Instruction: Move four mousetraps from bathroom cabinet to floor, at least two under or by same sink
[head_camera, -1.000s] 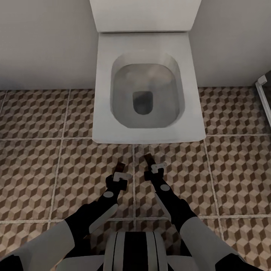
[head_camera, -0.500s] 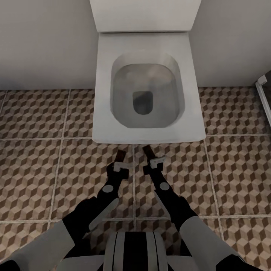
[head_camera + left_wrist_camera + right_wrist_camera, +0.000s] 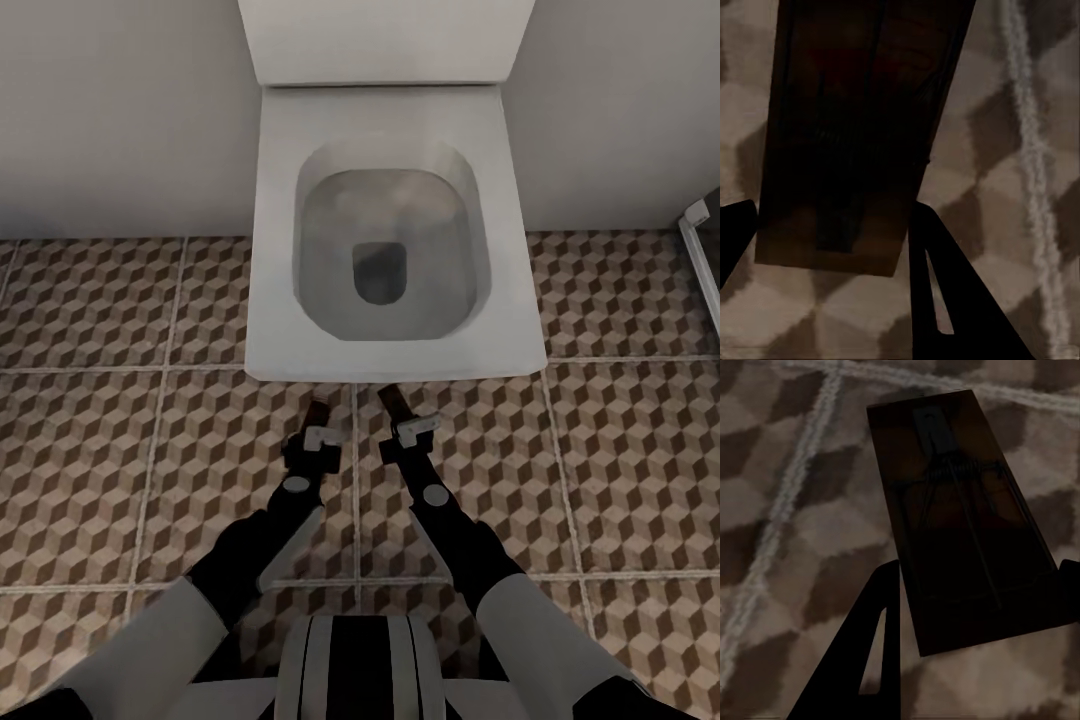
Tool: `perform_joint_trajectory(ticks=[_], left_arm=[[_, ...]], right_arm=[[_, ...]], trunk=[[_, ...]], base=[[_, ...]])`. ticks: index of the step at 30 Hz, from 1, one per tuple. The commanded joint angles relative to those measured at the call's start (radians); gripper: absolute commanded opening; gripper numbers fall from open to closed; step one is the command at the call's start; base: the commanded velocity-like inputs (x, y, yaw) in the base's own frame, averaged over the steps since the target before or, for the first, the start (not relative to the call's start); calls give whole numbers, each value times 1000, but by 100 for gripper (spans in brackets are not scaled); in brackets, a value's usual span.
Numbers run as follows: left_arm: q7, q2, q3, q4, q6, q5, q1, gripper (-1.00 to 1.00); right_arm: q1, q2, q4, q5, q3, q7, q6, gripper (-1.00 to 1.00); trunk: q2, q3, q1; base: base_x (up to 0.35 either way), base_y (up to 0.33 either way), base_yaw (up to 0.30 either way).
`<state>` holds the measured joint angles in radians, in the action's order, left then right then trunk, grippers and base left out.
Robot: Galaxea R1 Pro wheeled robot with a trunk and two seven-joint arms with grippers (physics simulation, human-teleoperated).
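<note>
Two mousetraps are held low over the bathroom floor (image 3: pixel 120 450), just in front of the toilet. In the head view my left gripper (image 3: pixel 318 428) is shut on one mousetrap (image 3: pixel 320 409), whose brown board sticks out past the fingers. My right gripper (image 3: pixel 400 420) is shut on the other mousetrap (image 3: pixel 391 400). The left wrist view shows a dark wooden mousetrap (image 3: pixel 855 112) between the black fingers of the left gripper (image 3: pixel 831 217). In the right wrist view a mousetrap (image 3: pixel 960 525) with its wire spring sits between the fingers of the right gripper (image 3: pixel 981 570).
A white toilet (image 3: pixel 270 300) with its lid up stands against the pale wall, straight ahead of both grippers. A white shower frame (image 3: pixel 700 250) shows at the right edge. Cube-patterned tiles spread to both sides of the toilet.
Both arms have reached forward towards the toilet base, carrying the mousetraps with them. The left arm has moved further than the right.
</note>
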<state>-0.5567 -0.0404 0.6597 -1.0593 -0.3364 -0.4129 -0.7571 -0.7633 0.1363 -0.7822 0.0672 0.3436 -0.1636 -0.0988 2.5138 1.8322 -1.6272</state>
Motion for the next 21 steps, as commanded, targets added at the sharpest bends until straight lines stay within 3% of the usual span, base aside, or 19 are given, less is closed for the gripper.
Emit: perform_joint_trajectory(ticks=[1, 8, 16, 21], left_arm=[[8, -4, -5, 33, -6, -5, -2, -100], [97, -13, -77, 135, -9, -2, -9, -100], [113, -31, -90, 139, -11, 3, -21, -100], [114, -43, -92, 85, -32, 25, -38, -100]], right_arm=[[-1, 0, 3, 5, 3, -8, -1, -100], [-1, 0, 14, 5, 2, -8, 3, -100], [-3, 13, 80, 5, 2, -8, 8, -100], [-13, 18, 168, 5, 2, -7, 6, -100]], trunk=[[0, 0, 0], [0, 0, 0], [0, 0, 0], [0, 0, 0]], base=[[0, 0, 0], [0, 0, 0], [0, 0, 0], [0, 0, 0]])
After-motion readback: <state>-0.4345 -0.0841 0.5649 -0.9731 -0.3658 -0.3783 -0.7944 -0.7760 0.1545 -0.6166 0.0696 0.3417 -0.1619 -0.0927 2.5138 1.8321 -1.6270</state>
